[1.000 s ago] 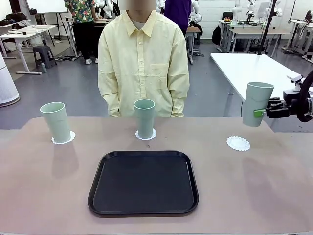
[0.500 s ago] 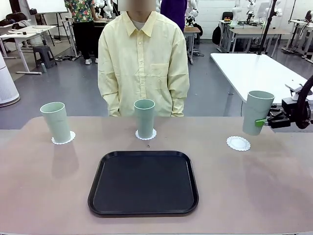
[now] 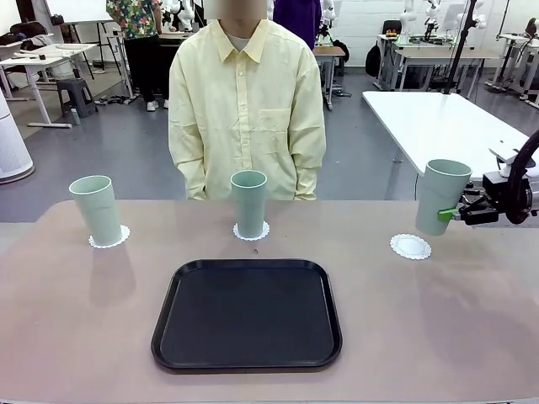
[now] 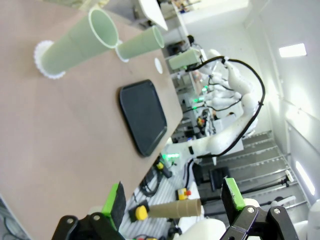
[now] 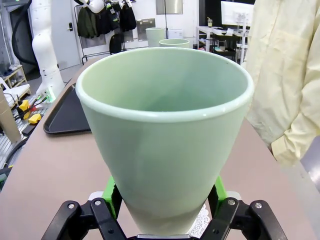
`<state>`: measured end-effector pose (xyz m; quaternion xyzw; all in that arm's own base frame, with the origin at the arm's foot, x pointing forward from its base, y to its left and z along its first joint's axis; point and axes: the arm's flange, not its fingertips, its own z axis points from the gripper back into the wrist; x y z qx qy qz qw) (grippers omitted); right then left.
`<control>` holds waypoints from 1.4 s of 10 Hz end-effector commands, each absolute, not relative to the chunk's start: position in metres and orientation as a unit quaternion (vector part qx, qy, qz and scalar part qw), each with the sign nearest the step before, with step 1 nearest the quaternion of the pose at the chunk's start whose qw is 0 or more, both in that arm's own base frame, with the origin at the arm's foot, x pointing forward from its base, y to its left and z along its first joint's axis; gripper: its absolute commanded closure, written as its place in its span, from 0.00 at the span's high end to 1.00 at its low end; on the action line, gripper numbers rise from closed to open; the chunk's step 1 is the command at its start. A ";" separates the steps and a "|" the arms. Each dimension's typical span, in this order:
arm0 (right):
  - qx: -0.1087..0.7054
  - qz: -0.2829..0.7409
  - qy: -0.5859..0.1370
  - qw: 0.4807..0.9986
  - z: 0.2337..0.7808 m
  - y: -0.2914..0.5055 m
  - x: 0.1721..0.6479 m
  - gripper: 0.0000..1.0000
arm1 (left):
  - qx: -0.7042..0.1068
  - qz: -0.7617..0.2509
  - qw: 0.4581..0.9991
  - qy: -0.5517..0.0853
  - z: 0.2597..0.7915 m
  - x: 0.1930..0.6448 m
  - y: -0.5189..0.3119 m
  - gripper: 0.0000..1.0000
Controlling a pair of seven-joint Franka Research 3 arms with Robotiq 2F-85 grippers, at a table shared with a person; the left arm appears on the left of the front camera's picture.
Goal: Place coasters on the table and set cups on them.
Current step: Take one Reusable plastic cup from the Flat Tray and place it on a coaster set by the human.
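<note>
- The right gripper (image 3: 451, 214) is clamped on the lower part of a cup (image 3: 441, 196), its green pads (image 5: 113, 192) pressed against both sides of the tapered wall; the right wrist view looks down into the cup's open mouth (image 5: 165, 125).
- That held cup hangs upright, slightly tilted, near the tabletop's right edge, just above and to the far right of a bare coaster (image 3: 410, 246), which lies flat on the table (image 3: 421, 320).
- The left gripper (image 4: 175, 200) has its jaws wide apart with nothing between the green-padded fingers (image 4: 116, 202), held off the table's edge.
- A second cup (image 3: 249, 203) stands upright on its coaster (image 3: 251, 232) at the middle of the far edge, just in front of a person in a pale yellow shirt (image 3: 246, 109).
- A third cup (image 3: 96, 210) stands on a coaster (image 3: 110, 239) near the far left corner.
- A black tray (image 3: 247, 315) lies in the middle of the tabletop, toward the near edge, apart from all three coasters.
</note>
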<state>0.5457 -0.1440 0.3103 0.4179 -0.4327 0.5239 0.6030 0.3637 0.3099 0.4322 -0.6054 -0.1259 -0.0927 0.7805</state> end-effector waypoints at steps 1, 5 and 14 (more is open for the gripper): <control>0.420 0.519 -0.430 0.607 0.314 -0.144 0.545 0.82 | -0.604 -0.092 0.781 -0.126 0.434 0.362 0.311 1.00; 0.423 0.549 -0.425 0.582 0.293 -0.131 0.547 0.82 | -0.604 -0.092 0.781 -0.126 0.434 0.362 0.311 1.00; 0.437 0.575 -0.402 0.562 0.258 -0.110 0.554 0.82 | -0.604 -0.092 0.781 -0.126 0.434 0.362 0.311 1.00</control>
